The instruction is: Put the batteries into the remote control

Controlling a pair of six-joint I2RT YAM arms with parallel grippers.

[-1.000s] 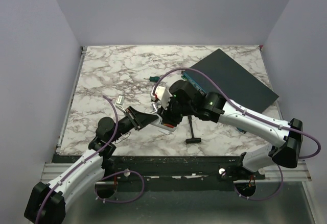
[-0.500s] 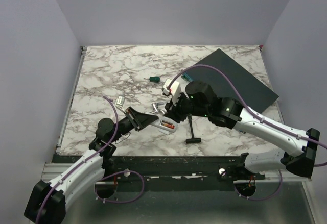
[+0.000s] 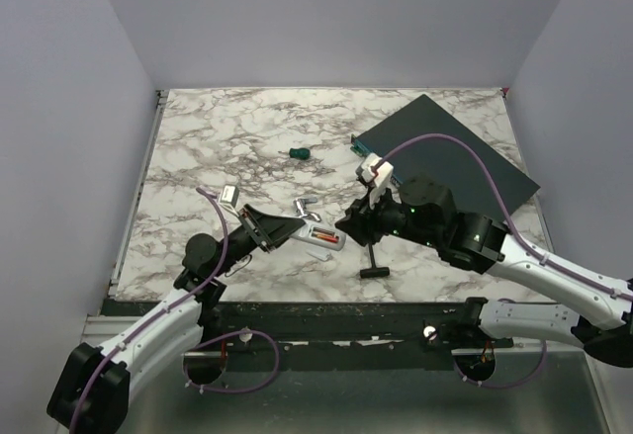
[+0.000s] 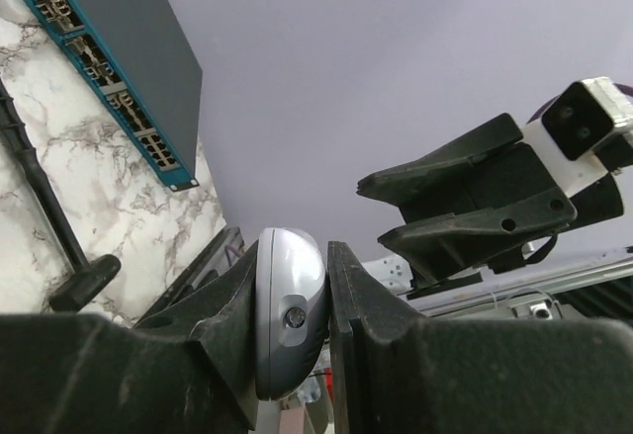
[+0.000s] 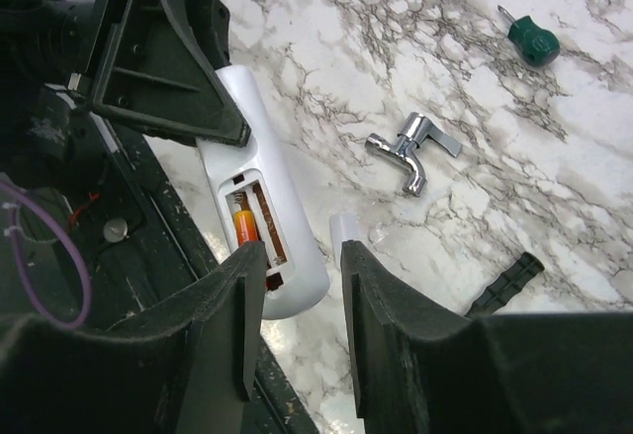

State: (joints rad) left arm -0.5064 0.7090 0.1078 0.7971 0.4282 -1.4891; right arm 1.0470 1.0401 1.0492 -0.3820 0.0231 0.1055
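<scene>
Backing off toward the right edge of the desk (image 3: pixel 198 137), the right end effector (image 3: pixel 348 226) has left the spot over the remote control (image 3: pixel 321 237) where it sat a second ago. It now hangs just beside the handset's free end, fingers (image 5: pixel 396 335) spread with nothing between them. The left end effector (image 3: pixel 295 224) is clamped on the remote's other, rounded end. The remote is held up above the desk, back side up and compartment uncovered. One orange battery (image 5: pixel 245 226) lies in one bay of it. A silver bent metal piece (image 5: pixel 410 152) rests just beyond the remote. A green-handled screwdriver (image 5: pixel 529 41) lies farther toward the far edge. A dark teal flat box (image 3: pixel 445 152) fills the far right corner.
</scene>
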